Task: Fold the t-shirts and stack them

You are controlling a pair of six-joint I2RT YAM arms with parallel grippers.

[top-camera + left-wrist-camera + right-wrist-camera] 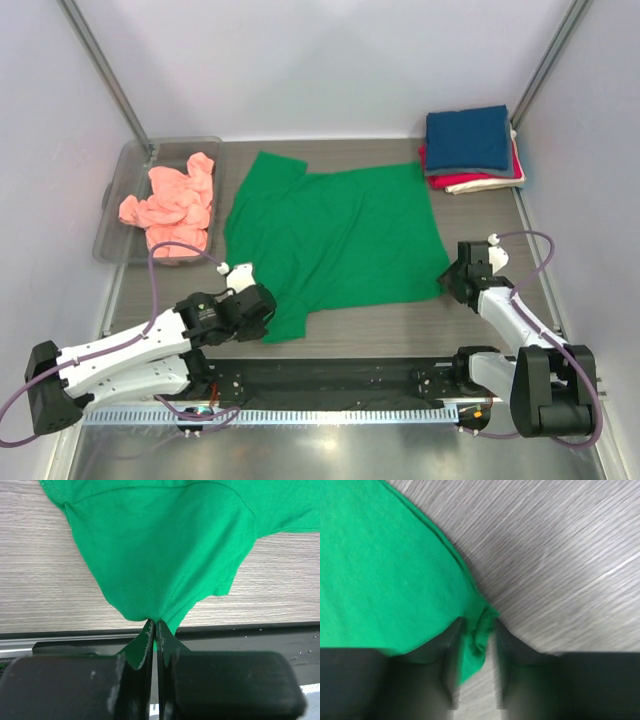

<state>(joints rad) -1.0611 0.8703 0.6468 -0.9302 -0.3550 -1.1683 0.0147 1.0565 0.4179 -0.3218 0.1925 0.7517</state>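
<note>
The bright green t-shirt (340,235) lies spread flat in the middle of the table. My left gripper (268,318) is shut on its near left corner, and the left wrist view shows the cloth (160,555) pinched at the tips of that gripper (155,625). My right gripper (447,280) is at the shirt's near right corner. In the right wrist view the right gripper (476,630) has its jaws a little apart, with the bunched corner (477,635) between them and not clamped. The salmon-pink t-shirt (175,205) lies crumpled in the bin. Folded navy (468,138), red (470,183) and cream (500,178) shirts are stacked at the back right.
The clear plastic bin (120,190) stands at the back left. A black rail (330,378) runs along the table's near edge between the arm bases. Grey walls close in the left, back and right sides.
</note>
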